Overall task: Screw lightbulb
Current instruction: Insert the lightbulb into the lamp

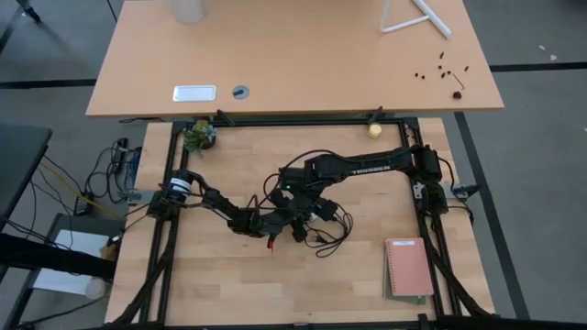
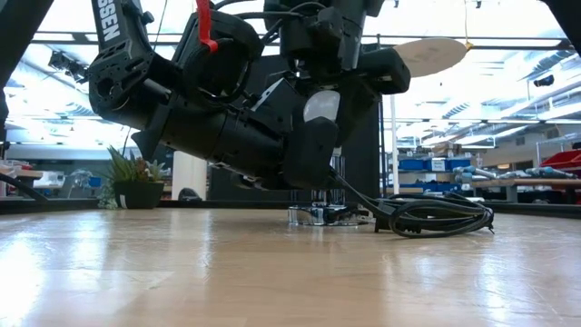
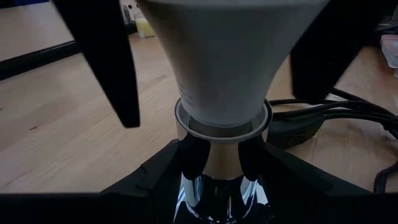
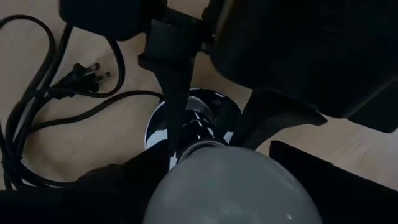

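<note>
From above, my left gripper [image 1: 275, 223] and right gripper [image 1: 295, 209] meet mid-table on pale wood [image 1: 220, 275]; level, the lightbulb [image 2: 321, 105] hangs above the socket [image 2: 320, 215], a bright hall behind; my left fingers [image 3: 193, 163] clamp the socket's neck; my right fingers are still wide apart, closing.

2 black arms [image 1: 353, 169], white "TROSSEN" lettering.
</note>
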Tool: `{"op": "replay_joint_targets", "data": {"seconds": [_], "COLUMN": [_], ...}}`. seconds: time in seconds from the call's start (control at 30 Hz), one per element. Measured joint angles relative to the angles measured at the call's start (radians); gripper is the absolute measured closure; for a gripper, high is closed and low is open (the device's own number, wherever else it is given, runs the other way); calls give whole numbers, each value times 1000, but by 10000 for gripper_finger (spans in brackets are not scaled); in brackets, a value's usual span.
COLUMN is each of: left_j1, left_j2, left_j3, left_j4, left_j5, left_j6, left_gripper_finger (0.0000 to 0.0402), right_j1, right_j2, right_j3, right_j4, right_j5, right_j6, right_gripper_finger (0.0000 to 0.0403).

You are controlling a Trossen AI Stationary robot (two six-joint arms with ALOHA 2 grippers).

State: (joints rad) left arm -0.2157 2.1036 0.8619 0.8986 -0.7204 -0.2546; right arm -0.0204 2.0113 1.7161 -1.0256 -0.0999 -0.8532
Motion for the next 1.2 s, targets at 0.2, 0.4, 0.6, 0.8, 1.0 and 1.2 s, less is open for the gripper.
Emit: {"op": "replay_joint_targets", "data": {"seconds": [0.2, 0.4, 0.6, 0.8, 1.0, 1.2], "left_j1": [0, 0, 0, 0, 0, 0], "left_j2": [0, 0, 1, 2, 3, 3], "left_j3": [0, 0, -1, -2, -2, -2], "left_j4": [0, 2, 8, 26, 41, 44], "left_j5": [1, 4, 4, 7, 10, 10], "left_j6": [0, 5, -8, -16, -25, -41], "left_gripper_finger": [199, 199, 199, 199, 199, 199], "right_j1": [0, -8, -10, 4, 19, 27], "right_j2": [0, 0, 0, -3, -11, -9], "right_j3": [0, 0, 0, -18, -85, -88], "right_j4": [-5, -6, 0, 25, 72, 82], "right_j5": [27, 32, 40, 56, 88, 141], "right_j6": [58, 231, 458, 696, 953, 1243], "right_gripper_finger": [150, 146, 146, 138, 139, 145]}}
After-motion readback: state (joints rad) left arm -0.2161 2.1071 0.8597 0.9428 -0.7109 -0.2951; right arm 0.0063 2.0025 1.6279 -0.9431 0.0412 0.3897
